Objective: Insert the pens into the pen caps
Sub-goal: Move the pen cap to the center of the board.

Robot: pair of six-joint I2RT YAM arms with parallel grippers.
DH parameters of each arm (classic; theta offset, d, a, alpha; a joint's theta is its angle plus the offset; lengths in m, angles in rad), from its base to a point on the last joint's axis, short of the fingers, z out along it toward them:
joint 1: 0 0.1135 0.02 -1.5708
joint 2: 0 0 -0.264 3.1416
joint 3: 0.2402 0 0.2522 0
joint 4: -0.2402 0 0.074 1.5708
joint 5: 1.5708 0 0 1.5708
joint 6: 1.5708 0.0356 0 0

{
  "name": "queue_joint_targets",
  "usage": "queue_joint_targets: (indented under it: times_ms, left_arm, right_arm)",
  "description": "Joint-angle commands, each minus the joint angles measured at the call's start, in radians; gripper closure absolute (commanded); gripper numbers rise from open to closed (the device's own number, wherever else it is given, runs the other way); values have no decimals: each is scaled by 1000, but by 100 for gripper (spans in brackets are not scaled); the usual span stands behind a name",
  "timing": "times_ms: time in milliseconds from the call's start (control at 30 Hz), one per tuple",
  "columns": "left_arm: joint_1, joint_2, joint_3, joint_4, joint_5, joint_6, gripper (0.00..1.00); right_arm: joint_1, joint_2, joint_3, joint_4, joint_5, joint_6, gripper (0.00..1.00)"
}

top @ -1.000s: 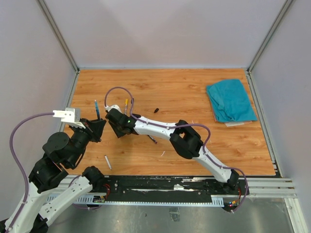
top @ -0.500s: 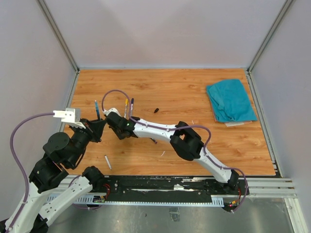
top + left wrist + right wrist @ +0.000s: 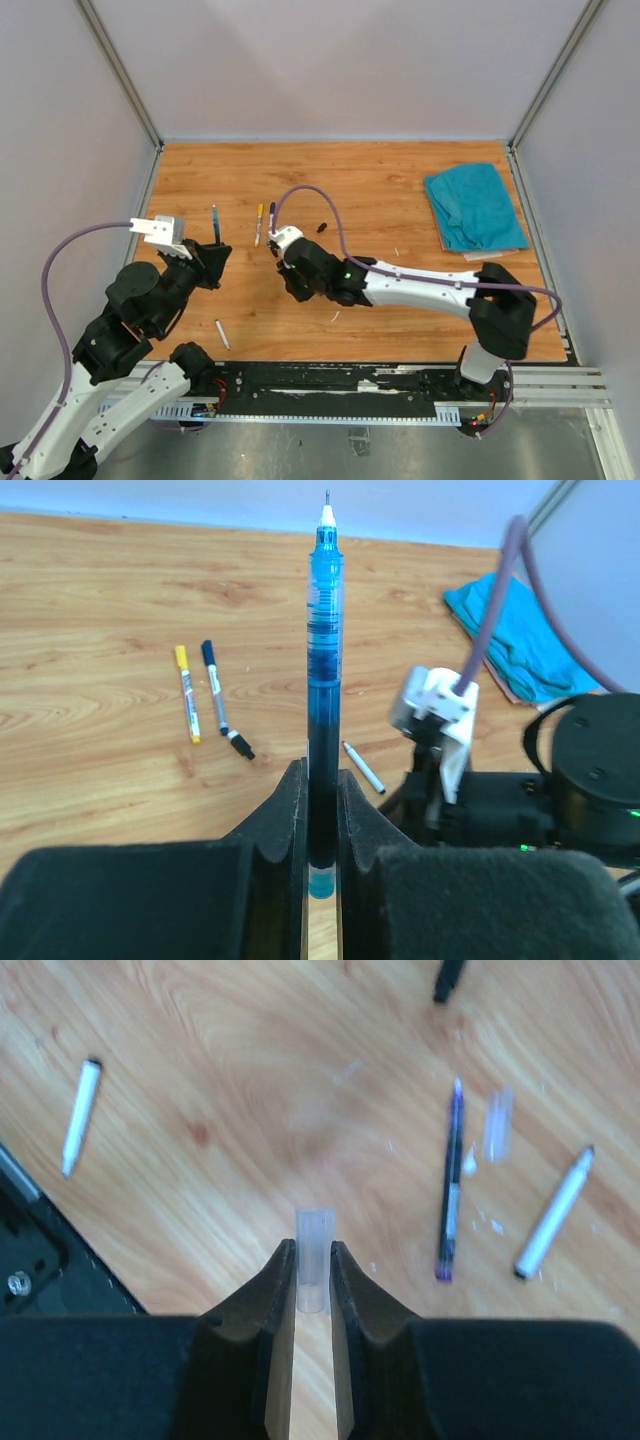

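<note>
Overhead view of a wooden worktop (image 3: 380, 190) with two robot arms mounted at its near edge.

At far left, the left end effector (image 3: 322, 775) is clenched on a blue pen (image 3: 325, 630). It grips the pen near its lower end. The pen stands upright above the fingers with its fine tip pointing up, lifted off the worktop.

Near the front edge, just right of the left arm, a white pen (image 3: 221, 334) lies flat on the wood.

Further back and to the right, a yellow pen (image 3: 259, 222) and a dark-ended pen (image 3: 271, 214) lie side by side, close together but not touching.

Just in front of those two pens is the right end effector (image 3: 312, 1260), at the end of the right arm, which stretches across from the right. Its fingers are closed on a translucent cap (image 3: 315, 1228), a short clear tube. The cap sticks out past the fingertips and is held above the worktop.

To the right of the two pens, a small black cap (image 3: 322, 227) lies alone on the wood.

At the far right rear corner, a folded teal cloth (image 3: 475, 207) lies well apart from the pens.
</note>
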Motion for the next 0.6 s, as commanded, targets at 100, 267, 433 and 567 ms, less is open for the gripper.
queue_joint_targets:
  times_ms: [100,267,433,567]
  left_arm:
    - [3,95,-39,118,102,30,100]
    - [3,136,-46,120,100,59,100]
    - [3,138,-54,101,78,80,100]
    - [3,116,-70,96,62,77,100]
  right_arm:
    - [-64,-267,-347,-18,-13,61,85]
    - [-142,-404,-507,-156,-27,89,85]
    - [-185,-404,-551,-249,-7,130,85]
    - [-231,-359,-551,-276,-51,171,85]
